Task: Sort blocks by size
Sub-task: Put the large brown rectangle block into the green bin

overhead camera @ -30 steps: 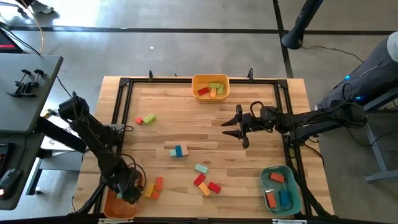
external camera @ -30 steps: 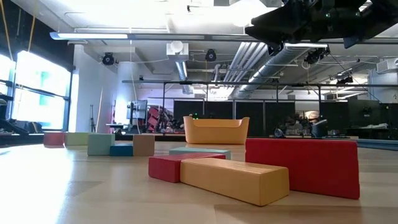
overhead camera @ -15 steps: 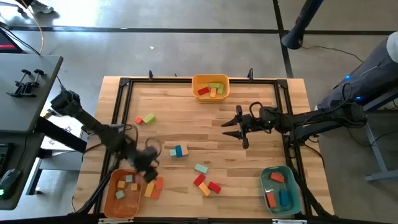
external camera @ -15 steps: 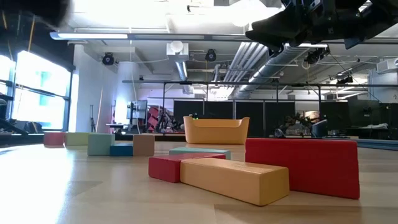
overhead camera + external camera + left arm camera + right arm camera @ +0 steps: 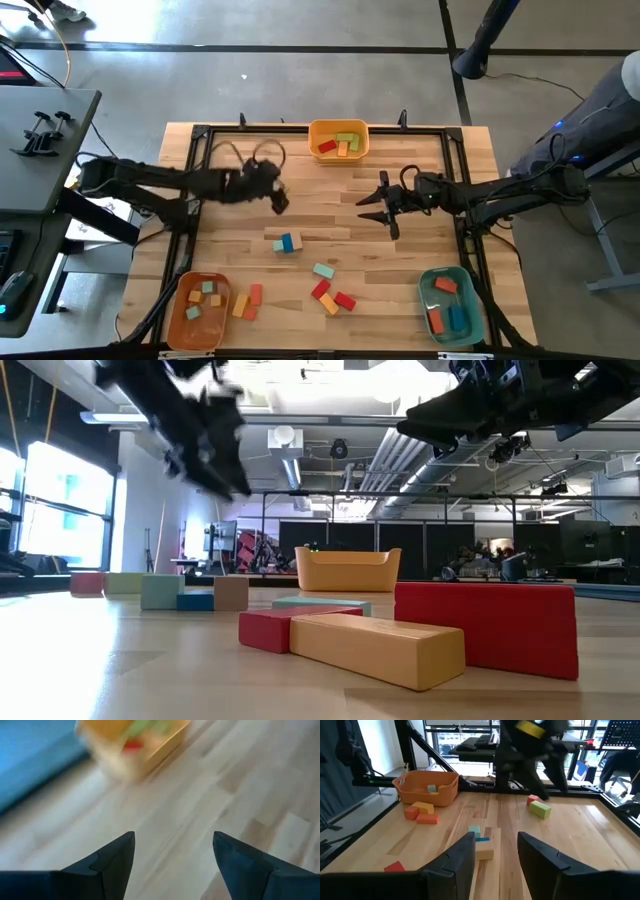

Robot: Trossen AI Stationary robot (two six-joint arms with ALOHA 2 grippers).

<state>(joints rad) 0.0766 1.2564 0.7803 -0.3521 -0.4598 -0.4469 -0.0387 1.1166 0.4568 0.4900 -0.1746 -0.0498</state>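
Worktop (image 5: pixel 400 270) planks carry scattered blocks (image 5: pixel 332 297) well below both pincers. Left pincer (image 5: pixel 275 195), fingers apart and empty, hangs high over the table, short of a small teal-and-tan cluster (image 5: pixel 286 243); right pincer (image 5: pixel 372 205) waits part-open, empty, opposite.

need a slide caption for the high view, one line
Left gripper open over the table's middle, right gripper waiting opposite, loose blocks between three bins partly filled.

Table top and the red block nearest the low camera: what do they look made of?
Table top: looks like pale wood, jointed plank strips with visible grain, slight sheen. Red block: matte, even colour, softly rounded edges; probably painted wood or foam, hard to tell which.
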